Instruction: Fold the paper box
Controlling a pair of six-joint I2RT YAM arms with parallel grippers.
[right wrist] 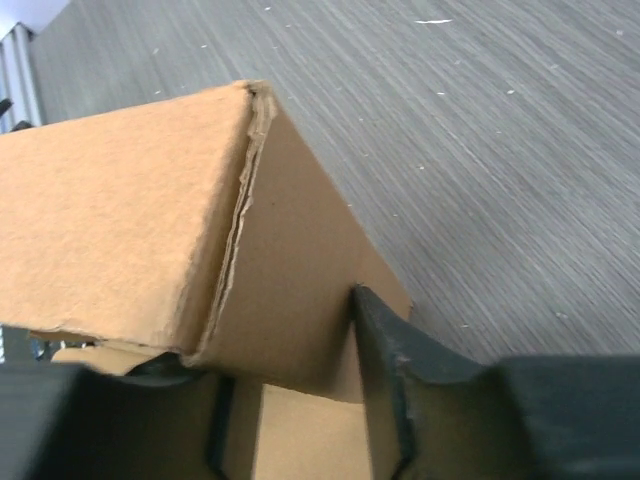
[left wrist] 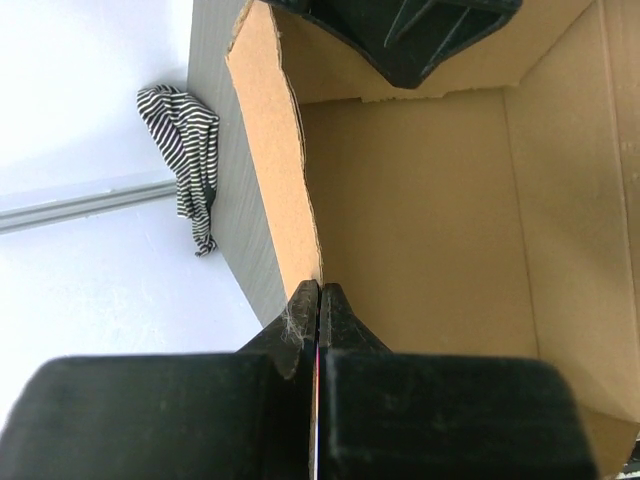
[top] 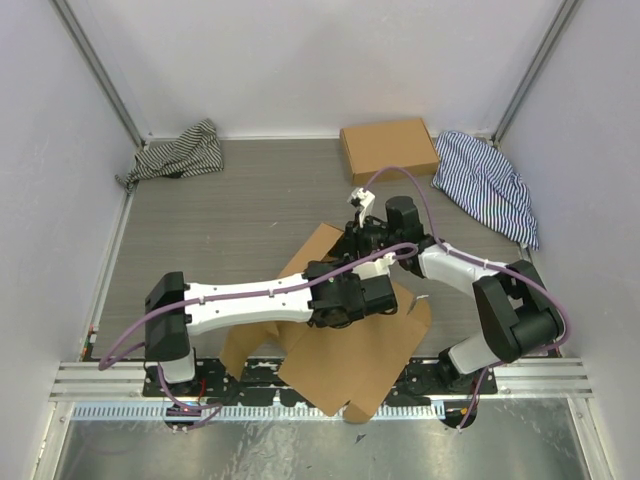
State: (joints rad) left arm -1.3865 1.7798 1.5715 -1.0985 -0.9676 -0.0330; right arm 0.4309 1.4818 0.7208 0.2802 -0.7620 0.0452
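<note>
The paper box (top: 350, 360) lies partly folded at the near middle of the table, with flaps spread toward the front edge. My left gripper (top: 352, 293) is shut on the top edge of an upright side wall; the left wrist view shows its fingertips (left wrist: 319, 290) pinching that thin wall, with the box floor (left wrist: 420, 220) beyond. My right gripper (top: 365, 235) is at the box's far side. In the right wrist view it (right wrist: 285, 340) is open and straddles a folded corner flap (right wrist: 280, 260), with one finger (right wrist: 400, 370) touching the flap. It also shows at the top of the left wrist view (left wrist: 420, 45).
A closed flat cardboard box (top: 388, 148) sits at the back. A dark striped cloth (top: 180, 155) lies at the back left, also in the left wrist view (left wrist: 188, 150). A blue striped cloth (top: 487, 185) lies at the back right. White walls enclose the table.
</note>
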